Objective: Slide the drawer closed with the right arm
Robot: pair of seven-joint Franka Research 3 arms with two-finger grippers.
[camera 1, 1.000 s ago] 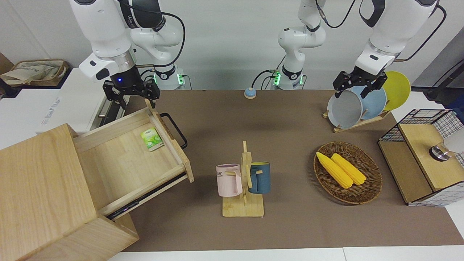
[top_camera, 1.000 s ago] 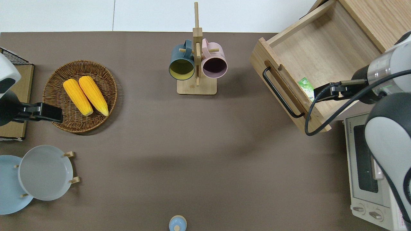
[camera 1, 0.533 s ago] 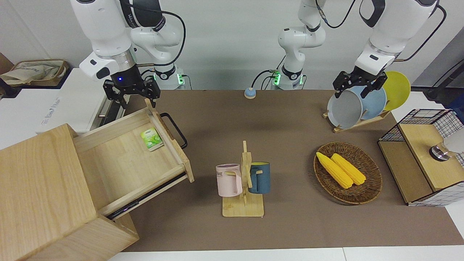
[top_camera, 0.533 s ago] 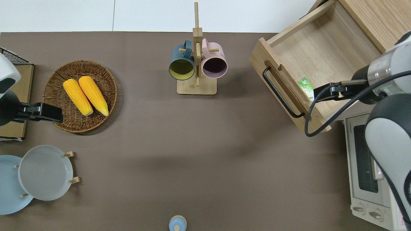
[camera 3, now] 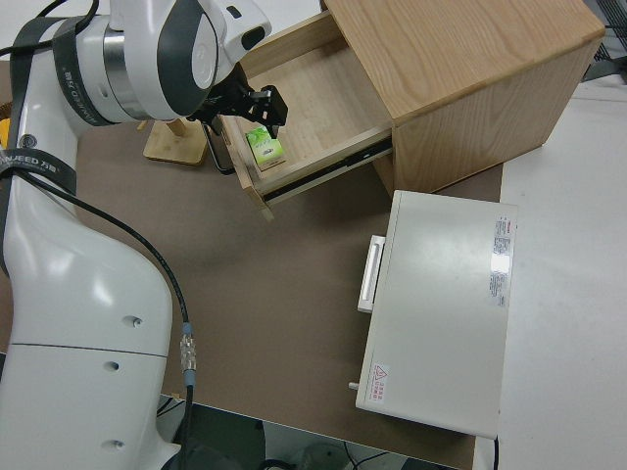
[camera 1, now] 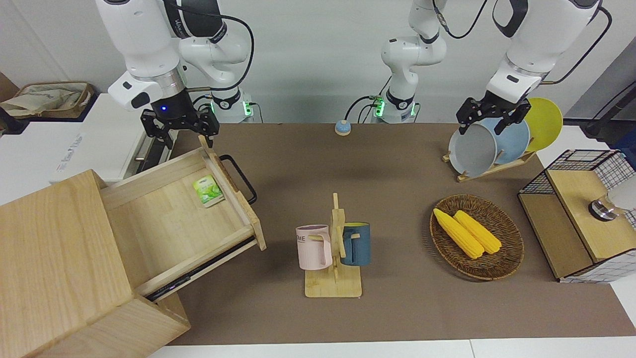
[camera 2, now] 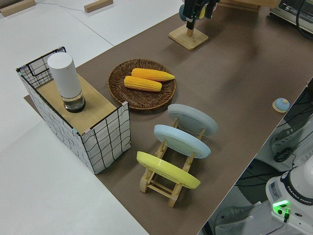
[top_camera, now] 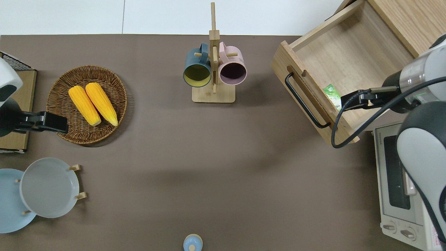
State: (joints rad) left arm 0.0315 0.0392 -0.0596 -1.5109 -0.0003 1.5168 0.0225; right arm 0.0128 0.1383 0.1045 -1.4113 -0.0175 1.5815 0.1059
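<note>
The drawer stands pulled far out of the pale wooden box, its black loop handle facing the table's middle. A green packet lies inside, near the drawer's front panel. My right gripper hangs open over the drawer's corner nearest the robots, next to the packet, with nothing between its fingers. The overhead view shows the right gripper just inside the front panel, and the right side view shows the right gripper above the packet. My left gripper is parked, open.
A white oven sits beside the drawer, nearer the robots. A mug rack with two mugs stands mid-table. Toward the left arm's end are a wicker basket holding two corn cobs, a plate rack and a wire-mesh box.
The right wrist has not moved in the front view. The drawer, the packet and the left arm have not moved.
</note>
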